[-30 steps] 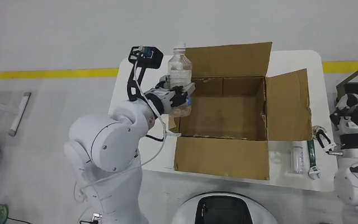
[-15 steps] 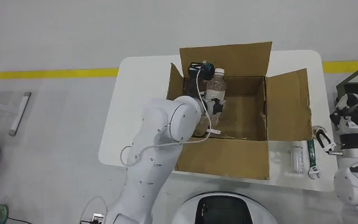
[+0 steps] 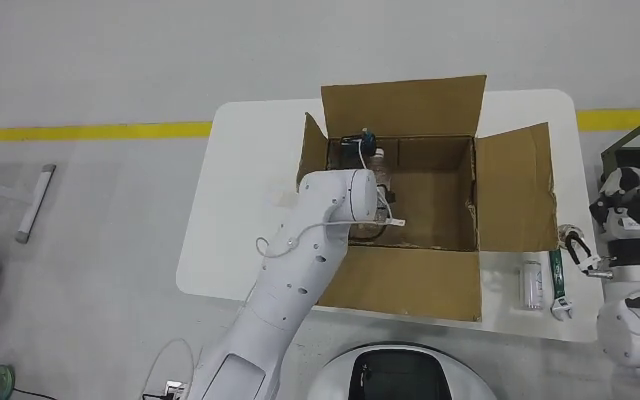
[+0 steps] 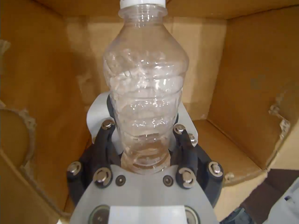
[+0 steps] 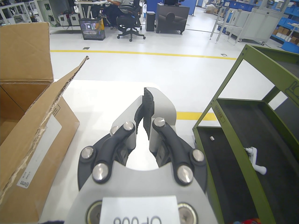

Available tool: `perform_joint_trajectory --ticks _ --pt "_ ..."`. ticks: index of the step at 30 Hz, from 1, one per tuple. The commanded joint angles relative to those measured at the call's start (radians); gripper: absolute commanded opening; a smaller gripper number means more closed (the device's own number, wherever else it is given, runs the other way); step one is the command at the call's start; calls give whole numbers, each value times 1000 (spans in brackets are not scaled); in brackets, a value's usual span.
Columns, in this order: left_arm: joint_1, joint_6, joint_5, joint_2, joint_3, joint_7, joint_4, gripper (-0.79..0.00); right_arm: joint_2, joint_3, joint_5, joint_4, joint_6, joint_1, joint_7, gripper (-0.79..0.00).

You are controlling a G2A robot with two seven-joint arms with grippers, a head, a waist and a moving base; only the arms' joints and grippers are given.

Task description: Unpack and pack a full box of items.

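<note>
Bottle is clamped in my left claw. My fingers press against its ribbed lower body from either side, its base sits toward my palm and its white cap points away from me. It is clear plastic, dented around the shoulder, and looks empty.

In the top view my left arm goes over the near wall of the cardboard box and down inside. That puts the bottle and my left claw in the left part of the box, the claw about midway between the far and near walls. Brown cardboard surrounds the bottle on every side. Whether its cap or body touches the box anywhere I cannot tell.

The box's flaps are spread outward, and it stands on the white table, toward the table's right half.

My right claw is closed on nothing, its ribbed pads meeting face to face. It hangs above the right end of the table, to the right of the box's right flap. A green cart with dark trays stands just past the table's right edge.

A pale can lies on the table to the right of the box, toward the near edge. A green-handled wrench lies just beside it on the right.
</note>
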Motion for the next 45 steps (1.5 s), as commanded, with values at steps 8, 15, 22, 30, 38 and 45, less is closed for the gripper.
perform_joint_trajectory --ticks 8,15,22,30,38,45 --pt "-51 -5 25 -26 17 -5 120 0 2 3 -32 9 3 -4 22 -785" --pt "-50 -32 56 -34 -3 -32 54 0 13 10 -179 -29 13 3 243 -785" --pt "25 -96 119 -28 -42 -96 -161 0 22 65 -99 -110 -70 6 575 -785" --pt "113 -181 201 -15 -103 -181 -434 0 22 121 100 -191 -48 -27 791 -785" --pt "150 -191 263 -6 -141 -181 -546 0 22 121 100 -191 -48 -27 791 0" --pt "151 -204 276 -3 -150 -181 -588 0 29 118 96 -245 -76 -47 878 0"
